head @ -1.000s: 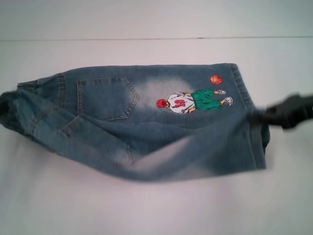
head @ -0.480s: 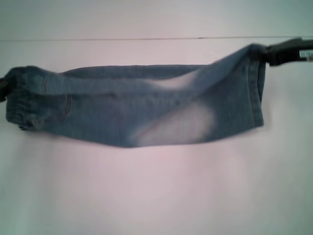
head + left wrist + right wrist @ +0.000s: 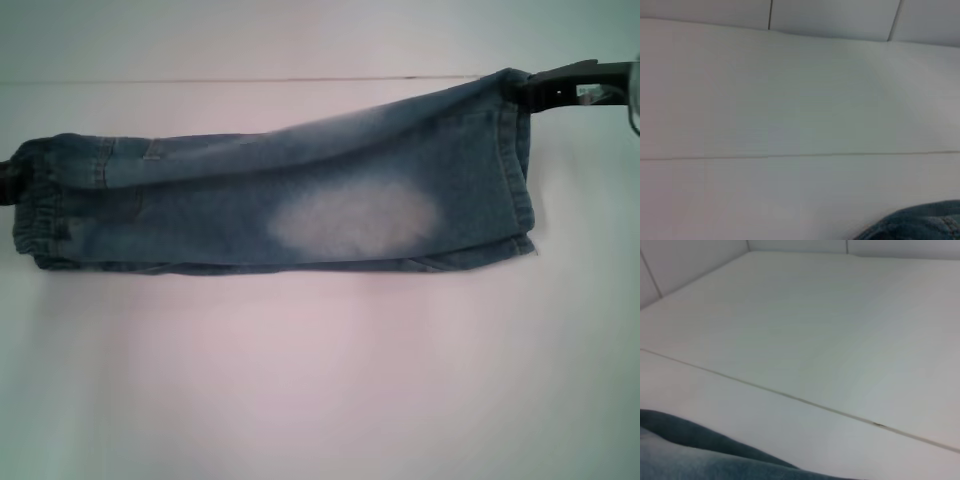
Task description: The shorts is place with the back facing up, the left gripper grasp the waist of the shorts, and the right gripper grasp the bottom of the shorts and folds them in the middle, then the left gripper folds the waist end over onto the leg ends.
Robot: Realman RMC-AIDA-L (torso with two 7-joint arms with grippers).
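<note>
The denim shorts (image 3: 300, 210) lie folded lengthwise in a long band across the table, waist at the left and leg ends at the right, with a pale faded patch in the middle. My right gripper (image 3: 535, 92) is at the far right corner, shut on the leg hem, which it holds slightly raised. Only a dark sliver of my left gripper (image 3: 6, 182) shows at the left edge, against the waistband it holds. A corner of denim (image 3: 920, 222) shows in the left wrist view. In the right wrist view a fold of denim (image 3: 690, 455) is visible.
The white table (image 3: 320, 380) stretches in front of the shorts. A thin seam (image 3: 250, 80) runs across its far side, just behind the cloth. White wall panels stand beyond the table in both wrist views.
Both grippers carried the near half of the shorts over the far half, hiding the printed figure and the pocket. Since half a second ago the band has settled flatter, with its near edge straightened.
</note>
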